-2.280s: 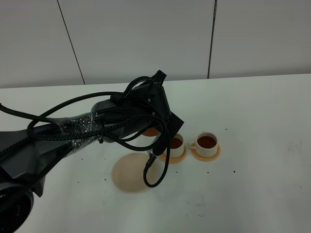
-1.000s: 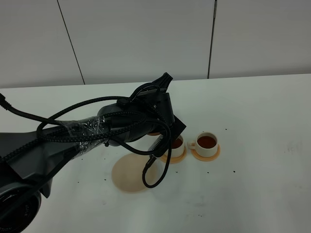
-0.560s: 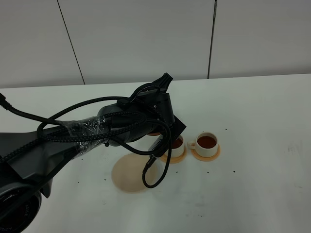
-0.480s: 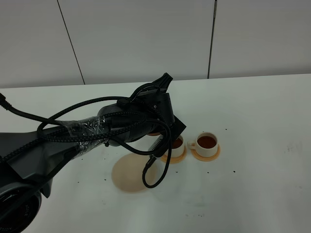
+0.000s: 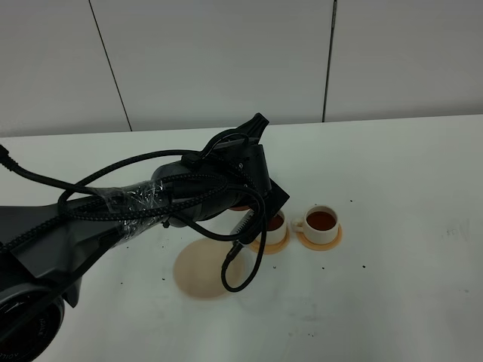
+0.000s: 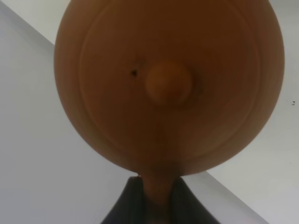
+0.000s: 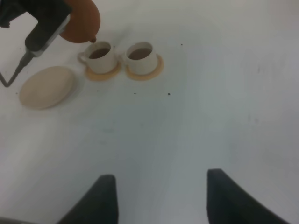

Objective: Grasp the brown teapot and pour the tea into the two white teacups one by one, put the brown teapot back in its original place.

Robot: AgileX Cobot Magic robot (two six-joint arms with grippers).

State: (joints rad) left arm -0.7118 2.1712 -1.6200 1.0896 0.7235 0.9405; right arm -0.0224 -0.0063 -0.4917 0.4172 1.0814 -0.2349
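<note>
L gripper (image 6: 156, 205) clamped on brown teapot (image 6: 168, 84) handle above 2 white teacups (image 7: 122, 57); R gripper (image 7: 161, 196) spread wide, empty.

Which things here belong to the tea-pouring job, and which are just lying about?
Job: brown teapot held by left gripper; two white teacups, both holding tea, on orange coasters; beige trivet, bare.
Lying about: dark specks on table.
</note>
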